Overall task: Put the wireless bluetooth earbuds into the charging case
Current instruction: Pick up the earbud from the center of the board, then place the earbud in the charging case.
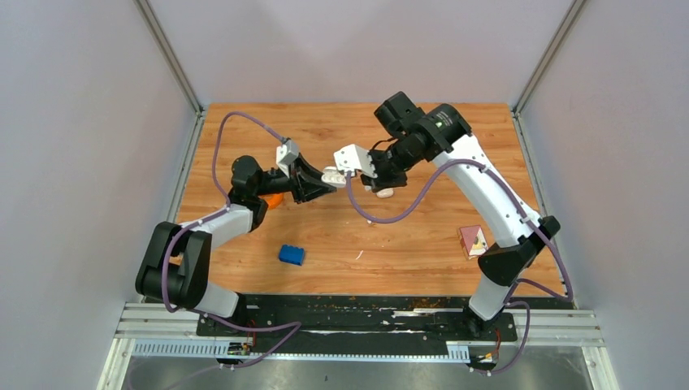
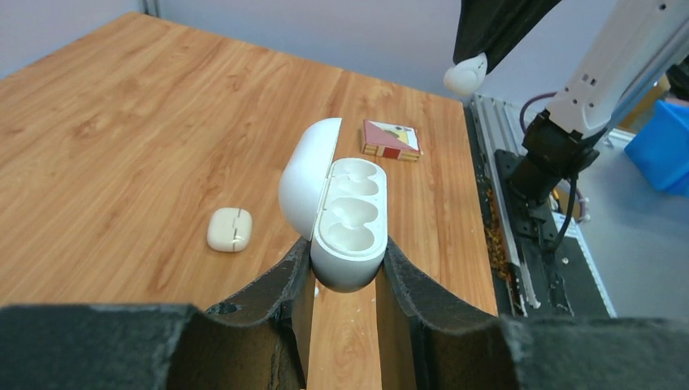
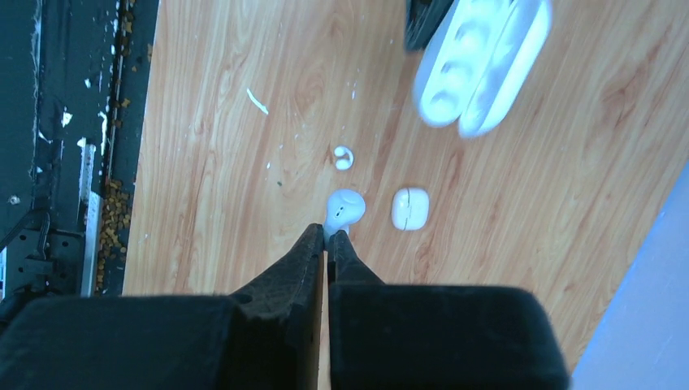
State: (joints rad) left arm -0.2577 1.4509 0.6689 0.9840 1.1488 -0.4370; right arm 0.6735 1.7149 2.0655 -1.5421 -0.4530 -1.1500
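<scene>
My left gripper (image 2: pixel 346 249) is shut on the white charging case (image 2: pixel 349 215), low on its body. The case is held above the table with its lid open to the left; it also shows in the top view (image 1: pixel 332 174) and, blurred, in the right wrist view (image 3: pixel 479 61). My right gripper (image 3: pixel 327 234) is shut on a tiny white earbud (image 3: pixel 344 206), pinched at its stem. This gripper hangs just right of the case in the top view (image 1: pixel 379 183), and its earbud shows in the left wrist view (image 2: pixel 465 75). Another small earbud (image 3: pixel 343 157) lies on the table.
A small closed white case (image 3: pixel 410 208) lies on the wood below my right gripper, also in the left wrist view (image 2: pixel 230 229). A blue brick (image 1: pixel 292 255) sits near the front. A red box (image 1: pixel 473 240) lies at the right. An orange object (image 1: pixel 275 200) sits under my left arm.
</scene>
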